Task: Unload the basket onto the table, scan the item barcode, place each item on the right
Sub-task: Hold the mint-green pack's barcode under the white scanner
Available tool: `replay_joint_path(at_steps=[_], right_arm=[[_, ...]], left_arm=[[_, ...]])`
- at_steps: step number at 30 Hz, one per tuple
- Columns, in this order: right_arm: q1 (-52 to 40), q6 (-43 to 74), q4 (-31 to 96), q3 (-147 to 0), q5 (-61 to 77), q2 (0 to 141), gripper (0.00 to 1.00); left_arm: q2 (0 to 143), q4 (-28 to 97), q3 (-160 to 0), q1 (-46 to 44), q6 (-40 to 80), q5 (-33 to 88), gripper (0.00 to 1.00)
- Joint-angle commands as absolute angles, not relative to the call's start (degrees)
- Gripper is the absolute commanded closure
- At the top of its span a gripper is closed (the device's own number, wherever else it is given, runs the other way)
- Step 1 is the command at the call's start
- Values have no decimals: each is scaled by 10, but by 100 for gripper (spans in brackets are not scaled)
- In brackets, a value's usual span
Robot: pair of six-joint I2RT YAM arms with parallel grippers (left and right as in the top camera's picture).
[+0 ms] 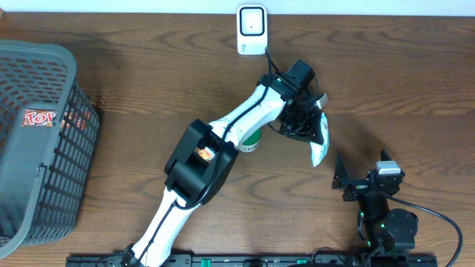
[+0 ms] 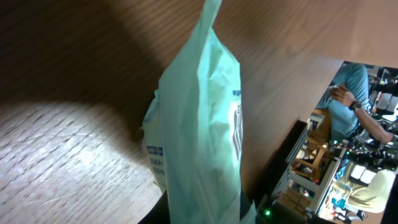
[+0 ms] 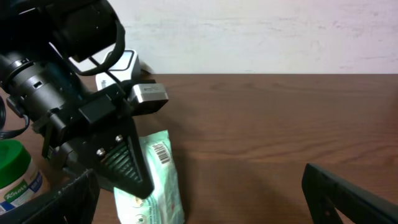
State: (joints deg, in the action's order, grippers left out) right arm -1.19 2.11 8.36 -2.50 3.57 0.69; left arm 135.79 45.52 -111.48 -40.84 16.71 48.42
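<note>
My left gripper (image 1: 306,121) is shut on a mint-green packet (image 1: 320,142) and holds it above the table at centre right. In the left wrist view the packet (image 2: 202,124) fills the middle and hides the fingers. The right wrist view shows the packet (image 3: 158,183) with a barcode (image 3: 161,151) near its top, facing that camera, and one black left finger (image 3: 121,162) pressed on it. A white scanner (image 1: 251,30) stands at the table's back edge, apart from the packet. My right gripper (image 3: 205,205) stands open and holds nothing, low at the front right (image 1: 362,176).
A dark mesh basket (image 1: 44,67) with a red-labelled pack inside stands at the far left. A green-lidded jar (image 1: 251,143) sits beside the left arm, and the right wrist view shows the jar (image 3: 15,171) at its left edge. A cable runs along the left arm.
</note>
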Motion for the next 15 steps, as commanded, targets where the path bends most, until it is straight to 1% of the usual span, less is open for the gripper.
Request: replay_joint_path(at_steps=[1, 3, 4, 5, 6, 8, 10, 11, 15], right_arm=[[-8, 16, 84, -23, 33, 5, 1], [-8, 16, 84, -23, 33, 5, 1], [-8, 16, 84, -23, 33, 5, 1], [-8, 16, 84, -23, 33, 5, 1], [-8, 16, 84, -23, 33, 5, 1], [-8, 16, 84, -23, 33, 5, 1], [-8, 16, 84, -23, 33, 5, 1], [-8, 16, 84, -23, 33, 5, 1], [-8, 16, 84, -23, 33, 5, 1]], left_arm=[[1357, 480, -1110, -393, 150, 422, 87], [1357, 500, -1110, -387, 150, 388, 86], [1357, 510, -1110, -384, 150, 372, 83], [1357, 520, -1110, -382, 150, 356, 77], [1357, 531, -1110, -380, 150, 336, 69], [1357, 548, -1110, -376, 151, 293, 42], [1357, 559, -1110, -374, 157, 251, 21], [1355, 563, -1110, -374, 167, 231, 18], [1341, 575, -1113, -373, 183, 174, 15]])
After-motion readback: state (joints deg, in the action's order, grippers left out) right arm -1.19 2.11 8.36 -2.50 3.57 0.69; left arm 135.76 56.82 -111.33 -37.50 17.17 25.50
